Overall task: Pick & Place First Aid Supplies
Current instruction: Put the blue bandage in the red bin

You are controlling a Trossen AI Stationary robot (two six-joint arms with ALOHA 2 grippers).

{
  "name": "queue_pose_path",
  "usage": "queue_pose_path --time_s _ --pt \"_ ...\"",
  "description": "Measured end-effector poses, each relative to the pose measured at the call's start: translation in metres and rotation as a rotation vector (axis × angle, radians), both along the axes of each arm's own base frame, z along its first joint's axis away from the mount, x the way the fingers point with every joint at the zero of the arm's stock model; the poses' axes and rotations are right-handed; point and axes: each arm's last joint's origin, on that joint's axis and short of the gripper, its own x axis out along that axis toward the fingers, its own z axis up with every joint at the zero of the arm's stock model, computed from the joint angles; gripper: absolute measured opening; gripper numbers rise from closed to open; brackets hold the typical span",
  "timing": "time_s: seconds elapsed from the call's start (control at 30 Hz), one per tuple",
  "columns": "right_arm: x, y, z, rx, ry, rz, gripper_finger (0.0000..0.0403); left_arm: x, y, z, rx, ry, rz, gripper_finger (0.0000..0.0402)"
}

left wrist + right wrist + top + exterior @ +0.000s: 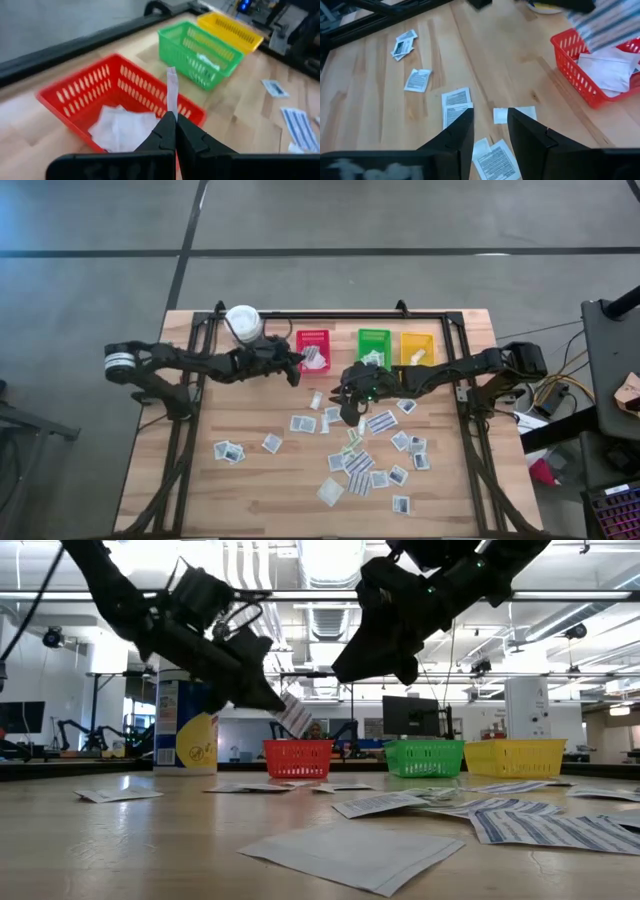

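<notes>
My left gripper (pixel 175 116) is shut on a thin white packet with dark stripes (pixel 292 718), held over the near rim of the red bin (pixel 75 95). White packets (pixel 120 127) lie in that bin. My right gripper (pixel 490 120) hangs open above the table's middle, right of the red bin, with nothing between its fingers. Below it, loose packets (pixel 456 100) lie flat on the wood, a small white one (pixel 501 115) just ahead of the fingertips. Many more first aid packets (pixel 360 460) are scattered over the near half of the table. My left gripper pinches the packet's left edge (pixel 173 107) between its two fingertips. The fingers come from the table's left, slanting a little downward. The packet sticks out past the fingertips, seen edge-on in the left wrist view, and is lifted clear over the red bin.
A green bin (pixel 374 345) and a yellow bin (pixel 417 348), each with white packets inside, stand right of the red one along the far edge. A white canister with a yellow label (pixel 243 323) stands left of the red bin. A black frame (pixel 330 314) borders the table.
</notes>
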Motion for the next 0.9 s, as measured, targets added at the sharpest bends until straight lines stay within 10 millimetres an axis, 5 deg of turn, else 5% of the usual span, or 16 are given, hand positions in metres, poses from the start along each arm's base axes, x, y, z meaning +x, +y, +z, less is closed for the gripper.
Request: queue_pose_path --time_s 0.4,0.9 --pt "-0.002 0.000 -0.003 -0.003 0.010 -0.005 0.0097 0.011 0.006 -0.025 0.011 0.026 0.051 0.0000" --pt "-0.004 0.002 -0.008 0.072 0.014 -0.083 0.0079 0.012 0.008 -0.030 0.009 0.033 0.052 0.0000"
